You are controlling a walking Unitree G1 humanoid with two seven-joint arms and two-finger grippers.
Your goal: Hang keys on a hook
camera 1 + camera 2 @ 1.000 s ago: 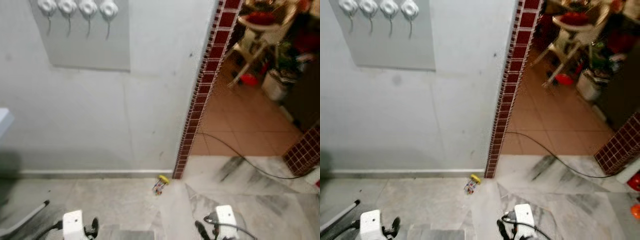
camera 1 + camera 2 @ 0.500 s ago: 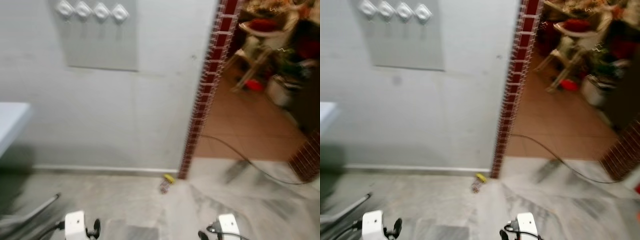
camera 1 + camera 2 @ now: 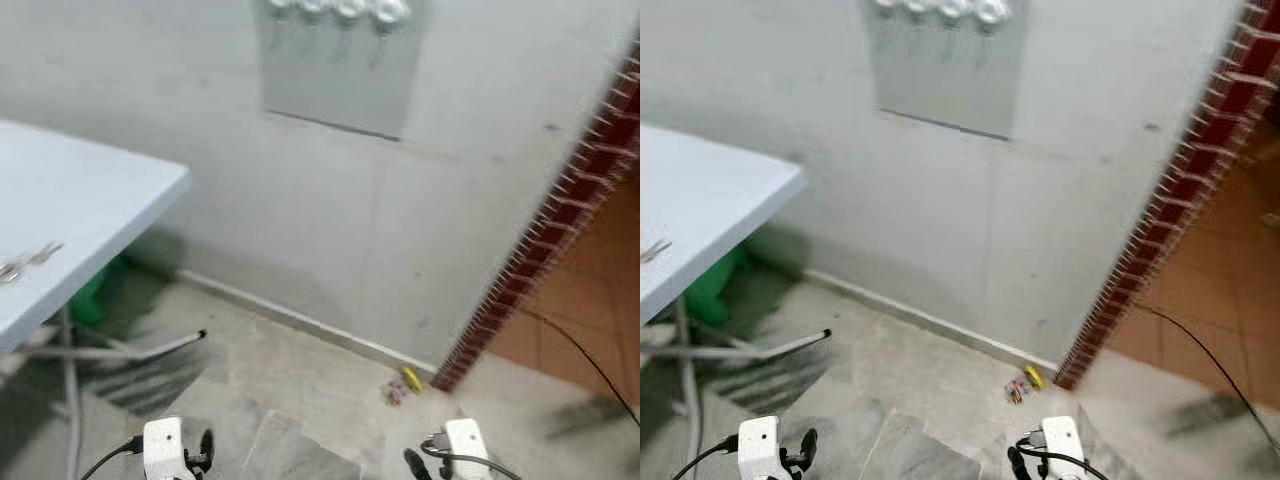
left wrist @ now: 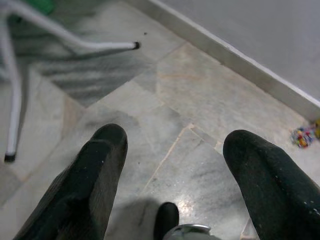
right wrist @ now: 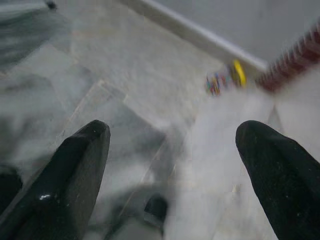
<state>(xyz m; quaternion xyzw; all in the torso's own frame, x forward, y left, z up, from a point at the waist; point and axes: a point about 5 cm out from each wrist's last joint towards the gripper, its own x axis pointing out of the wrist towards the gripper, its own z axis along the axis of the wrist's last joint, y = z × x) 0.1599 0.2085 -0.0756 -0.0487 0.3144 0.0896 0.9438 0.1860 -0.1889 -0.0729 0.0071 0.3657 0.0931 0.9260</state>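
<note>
View has swung left: table (image 3: 120, 190) edge now nearby, keys (image 3: 398, 387) on the table, both grippers spread.

I see a floor (image 4: 200, 100) of polished, veined marble slabs, glossy enough to throw back a spot of light. The wall (image 3: 300, 220) looks like matt painted plaster, its corner edged in glazed dark-red tile (image 3: 560, 230). The table (image 3: 70, 210) has a smooth pale top (laminate or plastic, I cannot tell) on painted metal legs. My left gripper (image 4: 172, 170) fingers look like matt black rubber.
</note>
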